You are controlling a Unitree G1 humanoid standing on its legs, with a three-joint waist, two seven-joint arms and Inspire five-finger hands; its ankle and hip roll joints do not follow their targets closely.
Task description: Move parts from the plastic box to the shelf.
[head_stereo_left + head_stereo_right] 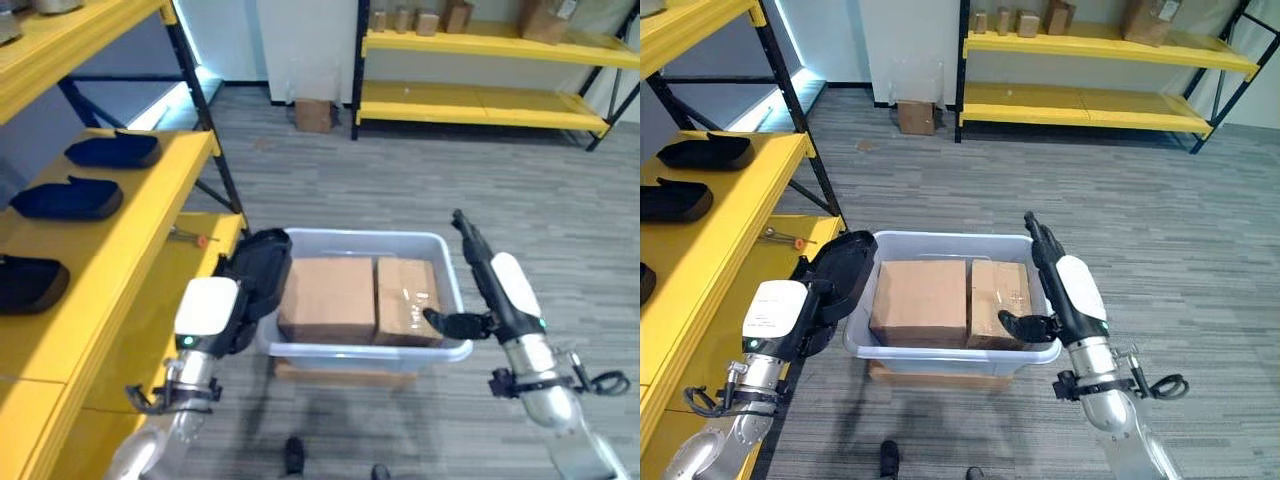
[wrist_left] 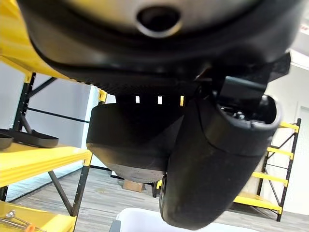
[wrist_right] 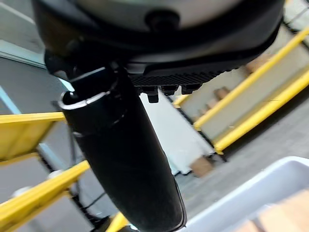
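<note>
You see a pale, translucent grey-white plastic box holding two plain brown cardboard parts, one with a glossy strip of clear tape. The shelf beside it is bright yellow on black posts, and it carries dark navy-black trays. Each robot hand is black with a white cover. The floor is grey, streaked in fine bands.

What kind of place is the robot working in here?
Probably a warehouse or storeroom. Yellow shelf racks with black frames stand along the walls, cardboard boxes sit on the far rack, and dark parts lie on the near shelf. A plastic box holding cartons stands on a brown cardboard box.
</note>
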